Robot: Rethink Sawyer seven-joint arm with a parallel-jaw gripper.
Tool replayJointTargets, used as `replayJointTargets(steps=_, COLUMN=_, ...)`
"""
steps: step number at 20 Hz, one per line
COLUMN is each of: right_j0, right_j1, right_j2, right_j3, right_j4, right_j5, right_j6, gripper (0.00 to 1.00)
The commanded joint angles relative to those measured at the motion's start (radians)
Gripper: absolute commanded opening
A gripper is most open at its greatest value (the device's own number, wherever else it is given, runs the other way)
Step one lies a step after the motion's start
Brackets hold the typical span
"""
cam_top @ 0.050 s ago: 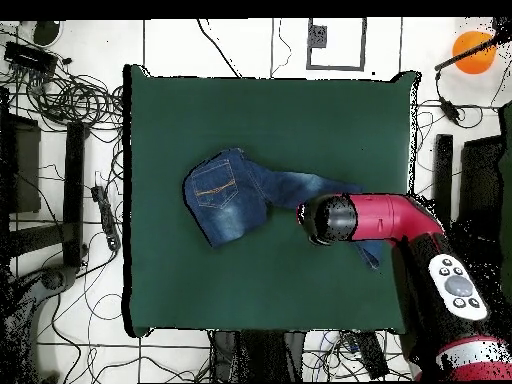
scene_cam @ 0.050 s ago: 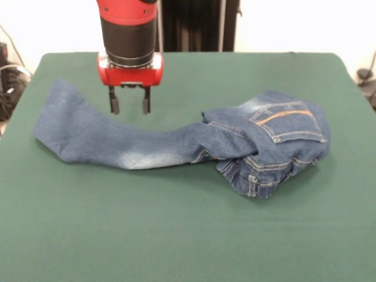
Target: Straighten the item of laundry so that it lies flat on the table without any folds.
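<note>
Red-and-black arm's gripper [scene_cam @ 0.050 s ago: 130, 106] hangs with its two dark fingers [scene_cam @ 0.050 s ago: 115, 104] parted, nothing held. Just below the tips, the blue denim jeans [scene_cam @ 0.050 s ago: 176, 147] stretch leg-long across the dark green felt table [scene_cam @ 0.050 s ago: 176, 235]. The bunched, folded waist-and-pocket end [cam_top @ 0.050 s ago: 225, 195] lies well off sideways from the fingers, along that long axis.

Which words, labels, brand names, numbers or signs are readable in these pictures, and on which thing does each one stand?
No text can be read in either view.
Jeans: only orange stitching on the pocket, no label visible.
Arm: round buttons on a grey panel, markings too small to read.
Gripper: no marking visible.
Table: plain green cloth.
</note>
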Motion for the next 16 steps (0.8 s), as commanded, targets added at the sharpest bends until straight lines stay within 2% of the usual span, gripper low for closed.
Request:
replayJointTargets(steps=1, right_j0=0.101, right_j1=0.059, right_j2=-0.018, right_j3=-0.085, right_j4=0.093, right_j5=0.082, right_j6=0.198, gripper=1.00)
replayJointTargets(steps=8, right_j0=0.183, right_j1=0.077, right_j2=-0.059, right_j3=-0.170, right_j4=0.158, right_j5=0.135, right_j6=0.216, gripper=1.00)
replayJointTargets(steps=16, right_j0=0.247, right_j1=0.049, right_j2=-0.112, right_j3=-0.190, right_j4=0.229, right_j5=0.167, right_j6=0.232, gripper=1.00)
